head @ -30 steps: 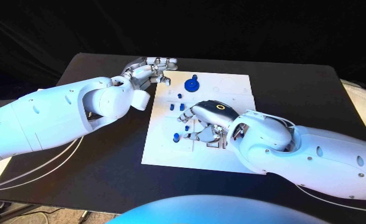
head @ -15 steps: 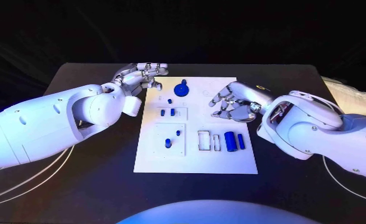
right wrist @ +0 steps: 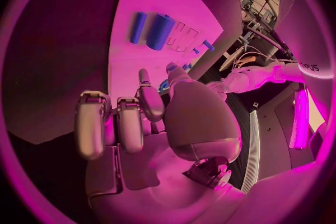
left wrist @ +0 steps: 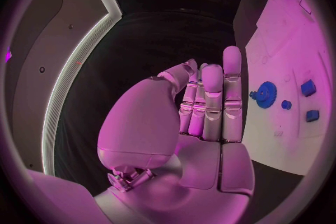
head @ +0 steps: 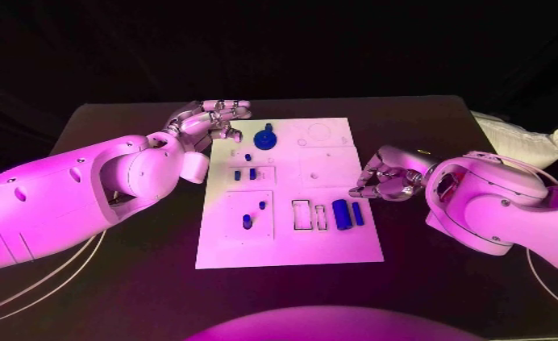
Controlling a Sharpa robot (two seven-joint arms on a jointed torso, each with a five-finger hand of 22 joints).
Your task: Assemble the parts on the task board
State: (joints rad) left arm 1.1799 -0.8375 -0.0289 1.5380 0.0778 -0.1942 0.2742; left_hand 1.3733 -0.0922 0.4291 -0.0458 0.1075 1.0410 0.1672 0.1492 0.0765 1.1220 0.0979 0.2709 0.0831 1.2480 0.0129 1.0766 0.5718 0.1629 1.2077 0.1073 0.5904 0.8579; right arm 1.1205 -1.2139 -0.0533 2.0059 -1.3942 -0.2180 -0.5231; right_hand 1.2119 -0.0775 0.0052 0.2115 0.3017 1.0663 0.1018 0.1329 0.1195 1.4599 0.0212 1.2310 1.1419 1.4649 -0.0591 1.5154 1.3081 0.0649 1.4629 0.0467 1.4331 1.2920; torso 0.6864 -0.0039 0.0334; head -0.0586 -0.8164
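The white task board (head: 331, 244) lies in the middle of the black table. On it are a blue gear (head: 266, 140), several small blue pieces such as one at the left (head: 245, 218), and two blue cylinders (head: 341, 214) lying side by side. My left hand (head: 210, 119) hovers by the board's far left corner, fingers straight and holding nothing. My right hand (head: 389, 180) is just off the board's right edge, fingers loosely bent and empty. The left wrist view shows the gear (left wrist: 265, 92) beside the left hand (left wrist: 206, 106). The right wrist view shows the cylinders (right wrist: 159, 31) beyond the right hand (right wrist: 133, 117).
The black table (head: 139, 276) surrounds the board on all sides. Empty cut-out slots (head: 305, 212) sit beside the cylinders. A pale object (head: 523, 143) lies at the table's right edge.
My right hand has drawn back from over the board's middle to just off its right edge, empty. The left hand has stayed by the far left corner. The camera has shifted.
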